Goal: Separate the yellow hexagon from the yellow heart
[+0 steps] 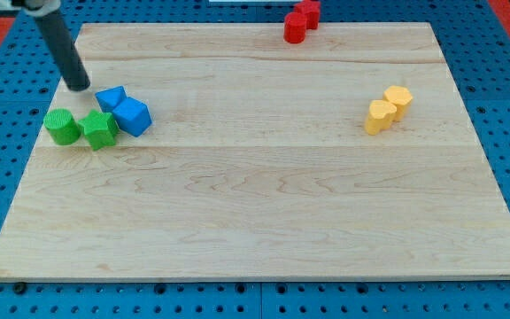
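The yellow hexagon and the yellow heart sit touching at the view's right, the hexagon up and to the right of the heart. My tip is far away at the view's upper left, just above and left of the blue blocks. It touches no block.
Two blue blocks and two green blocks cluster at the view's left. Two red blocks sit at the wooden board's top edge. A blue pegboard surrounds the board.
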